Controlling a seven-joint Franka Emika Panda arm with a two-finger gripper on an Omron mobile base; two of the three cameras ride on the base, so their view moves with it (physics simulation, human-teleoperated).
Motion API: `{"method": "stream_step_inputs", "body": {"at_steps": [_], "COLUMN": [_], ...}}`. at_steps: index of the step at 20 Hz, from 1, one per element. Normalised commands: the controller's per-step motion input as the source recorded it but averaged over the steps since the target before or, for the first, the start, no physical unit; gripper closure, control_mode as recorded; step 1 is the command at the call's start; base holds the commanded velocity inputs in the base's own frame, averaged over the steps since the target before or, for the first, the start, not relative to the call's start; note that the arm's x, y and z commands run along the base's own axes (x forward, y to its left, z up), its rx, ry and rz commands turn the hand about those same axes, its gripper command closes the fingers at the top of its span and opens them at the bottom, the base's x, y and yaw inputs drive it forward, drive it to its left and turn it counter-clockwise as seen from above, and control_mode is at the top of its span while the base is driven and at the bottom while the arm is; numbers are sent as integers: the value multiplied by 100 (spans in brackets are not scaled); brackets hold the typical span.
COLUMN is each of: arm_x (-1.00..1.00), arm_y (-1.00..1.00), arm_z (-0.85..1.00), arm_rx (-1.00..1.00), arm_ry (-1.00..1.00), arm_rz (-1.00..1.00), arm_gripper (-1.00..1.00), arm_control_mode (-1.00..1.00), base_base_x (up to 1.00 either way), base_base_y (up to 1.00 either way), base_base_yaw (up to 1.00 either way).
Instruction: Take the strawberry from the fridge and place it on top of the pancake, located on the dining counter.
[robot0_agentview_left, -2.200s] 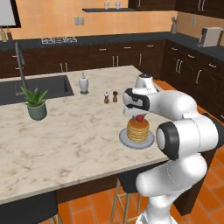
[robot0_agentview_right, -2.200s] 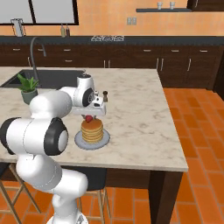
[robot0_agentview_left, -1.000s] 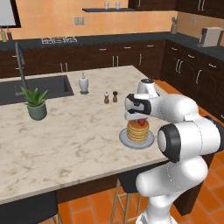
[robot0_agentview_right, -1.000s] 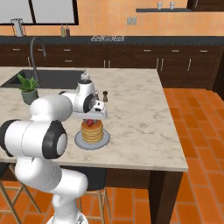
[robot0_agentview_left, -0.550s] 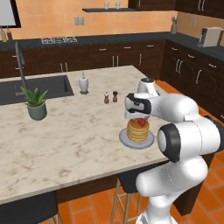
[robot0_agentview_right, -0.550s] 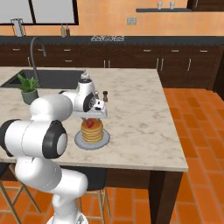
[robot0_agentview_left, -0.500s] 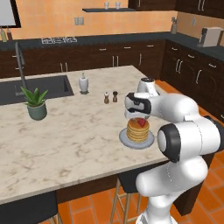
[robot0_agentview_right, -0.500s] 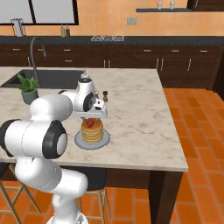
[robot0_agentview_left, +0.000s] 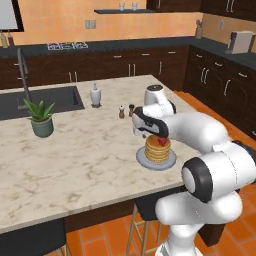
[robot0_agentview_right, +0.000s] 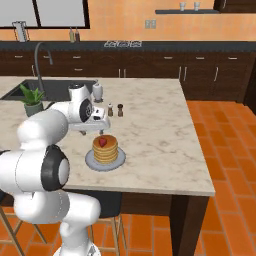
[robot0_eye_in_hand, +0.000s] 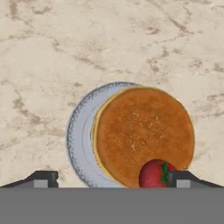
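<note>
- The strawberry (robot0_eye_in_hand: 155, 174) is sitting on top of the pancake (robot0_eye_in_hand: 143, 133), near the stack's edge rather than at its middle, stem end pointing sideways.
- The pancake is resting on its grey plate (robot0_eye_in_hand: 81, 135), which is standing on the dining counter (robot0_agentview_left: 75, 155) near the robot's side.
- The gripper (robot0_eye_in_hand: 113, 178) is hanging just above the stack with its fingers spread wide; one fingertip (robot0_eye_in_hand: 183, 180) is showing right beside the berry, the other (robot0_eye_in_hand: 41, 179) well off past the plate rim. Nothing is being pinched.
- Judgement: placement looks done, and the step in hand is getting clear of the stack.
- To do it well, the hand is best going straight up along its own axis, with no sideways drift, since the near fingertip is close enough to nudge the berry.
- The berry is round and close to the edge, so any brush could be rolling it off onto the plate or counter.
- Keeping the fingers wide until the hand is well above the stack seems safest.
</note>
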Motion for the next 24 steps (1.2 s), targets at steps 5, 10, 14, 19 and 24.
{"method": "stream_step_inputs", "body": {"at_steps": [5, 10, 14, 19, 24], "arm_x": [-100, -100, -100, -21, 0], "arm_y": [100, 100, 96, 40, 0], "arm_z": [1, 0, 0, -6, -2], "arm_rx": [-13, -15, -27, -20, -1], "arm_ry": [-19, -15, -7, 1, 0], "arm_rz": [-3, -5, -2, 0, 0], "arm_gripper": [-100, -100, -100, -100, -100], "arm_control_mode": [-100, -100, -100, -100, -100], "base_base_x": [0, 0, 0, 0, 0], "base_base_y": [0, 0, 0, 0, 0], "base_base_yaw": [0, 0, 0, 0, 0]}}
